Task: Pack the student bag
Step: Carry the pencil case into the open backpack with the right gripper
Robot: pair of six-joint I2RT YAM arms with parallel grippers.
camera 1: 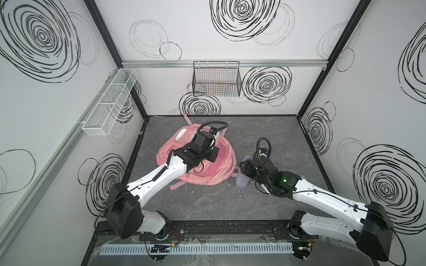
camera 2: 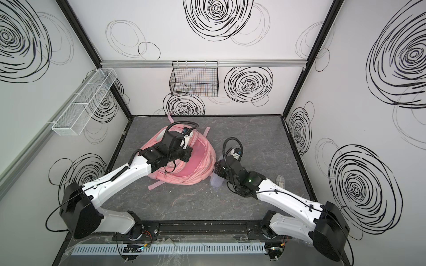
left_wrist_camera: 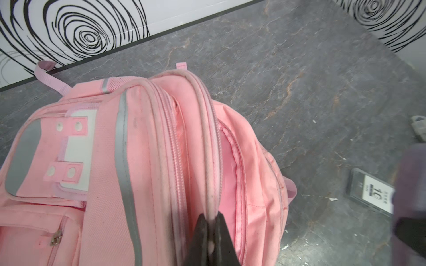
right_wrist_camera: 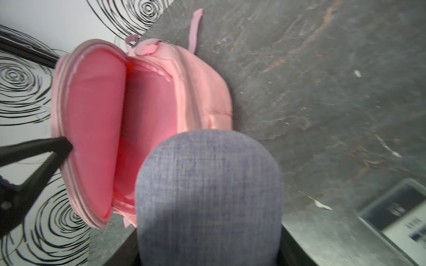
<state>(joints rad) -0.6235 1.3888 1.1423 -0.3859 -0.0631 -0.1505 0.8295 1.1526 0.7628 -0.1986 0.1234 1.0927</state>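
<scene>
Right wrist view first: the student bag (right_wrist_camera: 207, 92) lies on the table (right_wrist_camera: 322, 92) dead ahead of the right gripper (camera 1: 244, 171), with its main opening (right_wrist_camera: 147, 110) gaping and the deep pink lining (right_wrist_camera: 96, 119) on show. The grey-lilac pouch (right_wrist_camera: 207, 188) fills the foreground. The right jaws are clamped across it, one on either side, and its rounded end faces that opening.

Over to the left gripper (left_wrist_camera: 210, 217). It's pressed tight on the piped rim (left_wrist_camera: 208, 138) of the front panel, pinching it right at the fingertips. From the right wrist view that same black tip sits on the far lip of the mouth, propping it wide.

In both top views the bag sits under the left gripper and just beside the right one, towards the left arm. The pouch hangs close to the bag's near edge without touching it.

Here's the crux, as I read it. In a top view the pouch pokes out on both sides of the right jaws, so its long axis seems to run alongside the bag's edge rather than into the mouth. The right arm is the one placed to deliver. It likely needs to carry the pouch sideways over the near lip while the left holds the gap.
</scene>
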